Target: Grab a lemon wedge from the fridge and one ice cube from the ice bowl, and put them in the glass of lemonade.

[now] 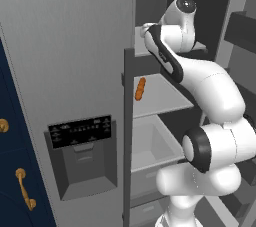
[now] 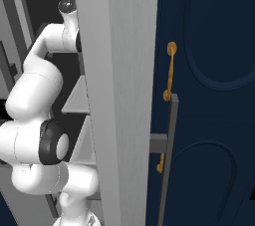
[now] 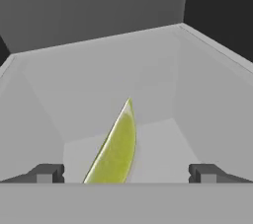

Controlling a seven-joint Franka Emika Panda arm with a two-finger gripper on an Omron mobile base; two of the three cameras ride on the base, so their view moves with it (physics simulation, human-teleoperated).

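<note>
You are looking at the fridge (image 1: 65, 61), a tall light-grey unit with a black dispenser panel (image 1: 80, 132) set in its closed left door; its right side stands open, showing pale shelves and drawers. The white arm (image 1: 210, 96) rises from the lower right of the left base view and reaches up into the open compartment at an upper shelf. On the shelf below, toward the left of its visible part, about midway back, lies a small orange item (image 1: 140, 88), too small to identify. From the right base view, the opened fridge door (image 2: 119, 100) stands edge-on in the middle, with a navy cabinet (image 2: 209, 95) and its gold handle (image 2: 170, 70) just beyond. In the hand view, the gripper (image 3: 126, 172) has its two dark fingertips (image 3: 47, 172) spread wide, one at each side. Between them, a yellow-green lemon wedge (image 3: 116, 149) lies inside a pale grey bin (image 3: 99, 70), on the bin's floor near the middle, its pointed tip aimed toward the bin's far wall. The fingertips are apart from the wedge, gripping nothing.
</note>
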